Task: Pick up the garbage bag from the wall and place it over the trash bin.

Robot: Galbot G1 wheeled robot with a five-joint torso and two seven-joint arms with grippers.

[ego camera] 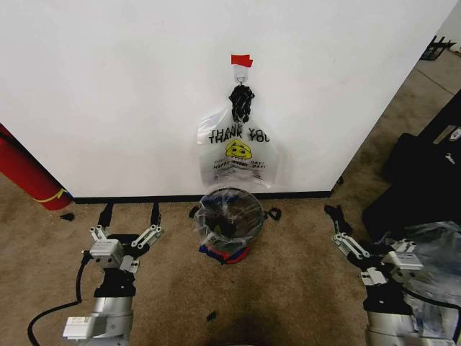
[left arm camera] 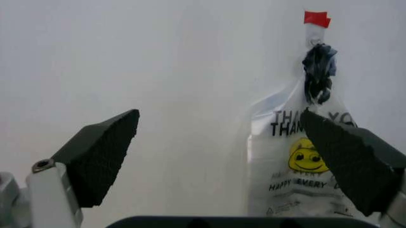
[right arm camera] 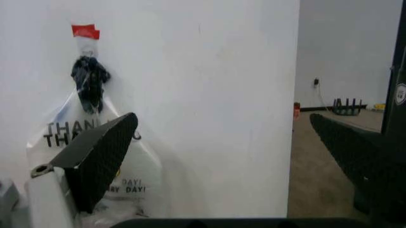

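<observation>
hanging from a small metal hook (ego camera: pixel 242 71) on the white wall (ego camera: pixel 130 94), just under a strip of red tape (ego camera: pixel 241 60), you have the garbage bag (ego camera: pixel 236 155): thin translucent plastic with black "thank you" print and a yellow smiley, its handles bunched into a dark knot at the hook. it hangs flat against the wall, its lower edge reaching down close to the black baseboard (ego camera: pixel 144 198).

directly below it on the brown carpet (ego camera: pixel 288 274) sits the trash bin (ego camera: pixel 230 220), small, round and black with a red base, already carrying some clear plastic around its rim. bag and bin do not touch, as far as you can see.

your left tool (ego camera: pixel 130 216) hovers high over the carpet to the left of the bin, fingers spread wide and holding nothing; from its wrist camera the bag shows past the far finger. your right tool (ego camera: pixel 335 220) sits high to the right of the bin, well apart from it, its fingers also spread and empty in the right wrist view.

a long red cylinder (ego camera: pixel 25 176) leans at the wall on the far left, and a clear plastic bundle (ego camera: pixel 432 252) lies beside the right arm.
</observation>
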